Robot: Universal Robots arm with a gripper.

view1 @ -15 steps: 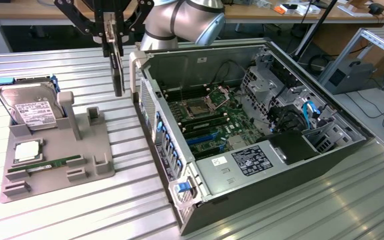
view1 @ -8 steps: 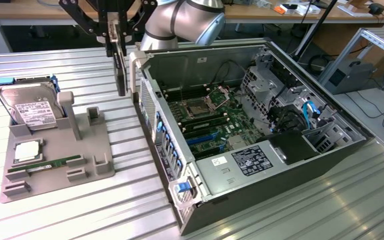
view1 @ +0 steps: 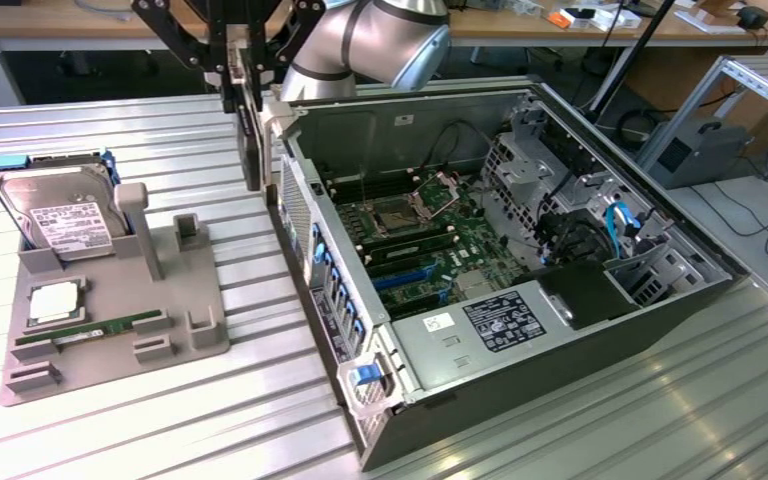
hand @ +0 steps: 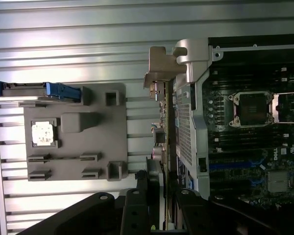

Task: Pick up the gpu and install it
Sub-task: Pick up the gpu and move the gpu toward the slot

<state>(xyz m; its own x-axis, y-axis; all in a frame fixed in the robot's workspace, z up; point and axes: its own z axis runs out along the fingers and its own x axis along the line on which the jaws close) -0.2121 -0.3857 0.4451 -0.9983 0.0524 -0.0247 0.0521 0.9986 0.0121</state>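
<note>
While the jaws stand clamped on the gpu [view1: 249,140], we see the card hanging upright and edge-on from them, clear of the tabletop [view1: 157,420]. It sits just outside the case [view1: 357,330], along the wall that faces the exterior view's left. From the wrist view its long edge runs parallel to that perforated wall. The gap is very narrow, and we cannot tell whether the two touch. The silver bracket [hand: 159,68] is at the card's end, near the case's upper corner.

The case lies on its side with the open face up. Inside we see the motherboard [view1: 411,235] and its blue slots [view1: 402,278] uncovered, with cables and a drive cage toward the exterior view's right.

A strip of bare ribbed tabletop separates the case from the grey tray [view1: 191,330], which lies well apart at the exterior view's left. The tray carries a hard drive [view1: 57,215] on edge, a CPU [view1: 56,301] and a RAM stick [view1: 91,328].
</note>
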